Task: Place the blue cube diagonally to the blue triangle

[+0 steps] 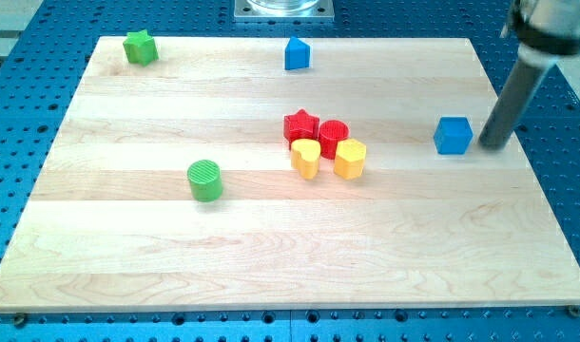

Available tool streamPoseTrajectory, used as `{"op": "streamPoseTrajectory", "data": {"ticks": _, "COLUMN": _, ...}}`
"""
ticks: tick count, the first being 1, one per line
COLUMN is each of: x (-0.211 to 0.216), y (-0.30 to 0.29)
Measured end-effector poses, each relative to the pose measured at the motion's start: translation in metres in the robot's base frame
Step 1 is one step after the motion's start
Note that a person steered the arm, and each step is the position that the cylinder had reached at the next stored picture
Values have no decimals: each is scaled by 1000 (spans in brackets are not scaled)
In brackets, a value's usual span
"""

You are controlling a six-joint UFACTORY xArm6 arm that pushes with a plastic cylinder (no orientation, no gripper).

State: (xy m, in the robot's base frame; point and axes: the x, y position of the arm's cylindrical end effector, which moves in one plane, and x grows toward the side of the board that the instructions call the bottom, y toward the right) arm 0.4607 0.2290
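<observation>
The blue cube [453, 135] sits on the wooden board at the view's right. The blue triangle [297, 53] stands near the board's top edge, around the middle, far to the upper left of the cube. My tip [490, 145] rests on the board just to the right of the blue cube, a small gap away from it. The dark rod slants up to the view's top right corner.
A cluster sits mid-board: a red star [300, 124], a red cylinder [334, 136], a yellow heart [306, 158] and a yellow hexagon [350, 158]. A green cylinder [204, 180] is at the left, a green star [139, 47] at the top left corner.
</observation>
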Motion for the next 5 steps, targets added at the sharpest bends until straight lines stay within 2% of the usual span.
{"op": "streamPoseTrajectory", "data": {"ticks": 1, "x": -9, "y": -63}}
{"op": "streamPoseTrajectory", "data": {"ticks": 2, "x": -23, "y": -24}}
{"op": "streamPoseTrajectory", "data": {"ticks": 3, "x": 1, "y": -24}}
{"op": "streamPoseTrajectory", "data": {"ticks": 4, "x": 2, "y": -20}}
{"op": "streamPoseTrajectory", "data": {"ticks": 5, "x": -25, "y": -12}}
